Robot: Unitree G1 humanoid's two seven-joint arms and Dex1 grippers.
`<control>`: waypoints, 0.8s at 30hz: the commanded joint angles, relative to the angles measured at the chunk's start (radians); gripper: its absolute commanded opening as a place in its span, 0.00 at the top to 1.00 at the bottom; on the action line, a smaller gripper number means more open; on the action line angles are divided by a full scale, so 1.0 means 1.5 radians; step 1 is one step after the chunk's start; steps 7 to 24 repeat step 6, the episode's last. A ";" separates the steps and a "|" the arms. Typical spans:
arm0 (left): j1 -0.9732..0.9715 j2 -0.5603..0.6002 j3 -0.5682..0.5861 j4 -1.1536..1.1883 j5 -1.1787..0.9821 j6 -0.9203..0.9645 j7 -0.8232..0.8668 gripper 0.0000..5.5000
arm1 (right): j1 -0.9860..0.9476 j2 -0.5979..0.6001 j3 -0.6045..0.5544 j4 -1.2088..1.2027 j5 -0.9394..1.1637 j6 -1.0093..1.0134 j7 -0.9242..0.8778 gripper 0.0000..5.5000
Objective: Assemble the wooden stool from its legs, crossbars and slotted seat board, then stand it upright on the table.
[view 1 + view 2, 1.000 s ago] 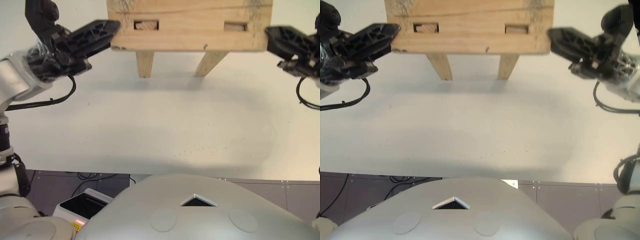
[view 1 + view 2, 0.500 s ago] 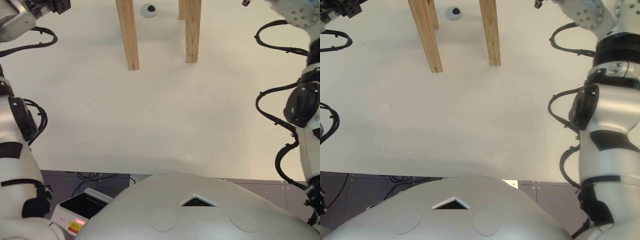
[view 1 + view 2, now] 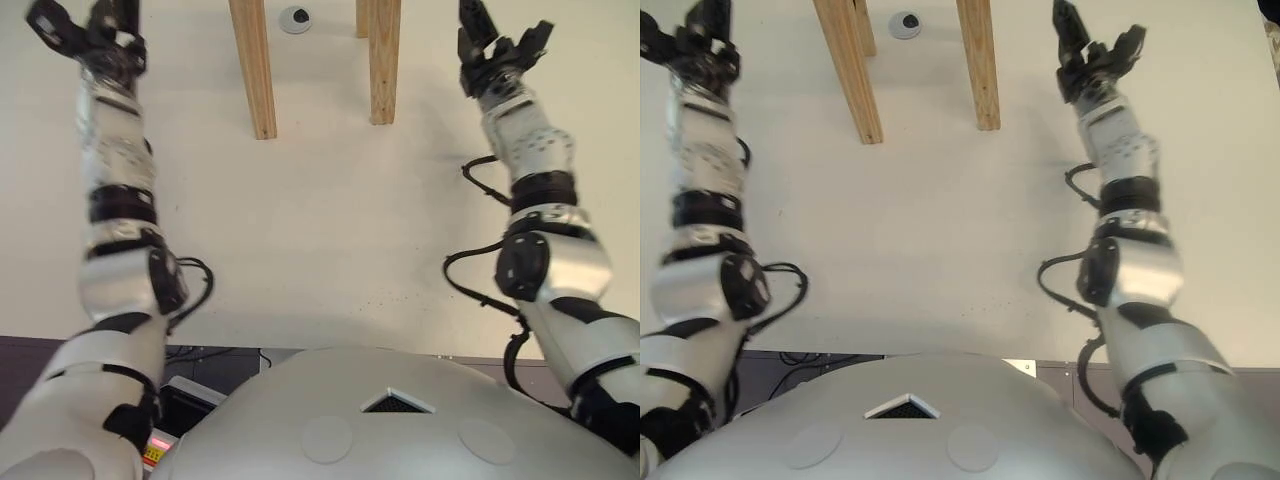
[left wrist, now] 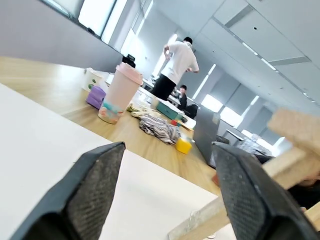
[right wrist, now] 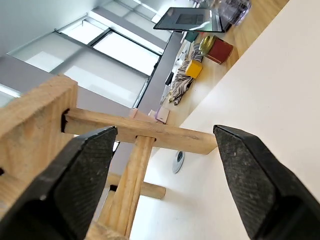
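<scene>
On the desk (image 3: 320,230) stool legs (image 3: 255,70) are seen; from the right wrist, a crossbar (image 5: 150,134). Beside them the left tool (image 3: 85,22) and right tool (image 3: 500,35) are spread apart, empty.

Both arms are stretched straight out in front, one to each side and well apart. The left gripper (image 3: 88,22) has its fingers spread wide, and the right gripper (image 3: 503,35) gapes just as wide.

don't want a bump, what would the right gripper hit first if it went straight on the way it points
Probably a wooden stool leg, framed by the open right gripper in its wrist view; how far off is unclear.
</scene>
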 commanded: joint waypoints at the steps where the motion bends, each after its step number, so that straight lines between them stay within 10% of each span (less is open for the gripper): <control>1: 0.040 -0.070 -0.037 -0.084 0.121 -0.058 0.065 0.42 | -0.001 0.035 -0.058 -0.022 -0.011 -0.055 0.017 0.36; 24: 0.094 -0.133 -0.036 -0.102 0.214 -0.106 0.128 0.42 | -0.003 0.080 -0.106 -0.026 -0.006 -0.015 0.021 0.36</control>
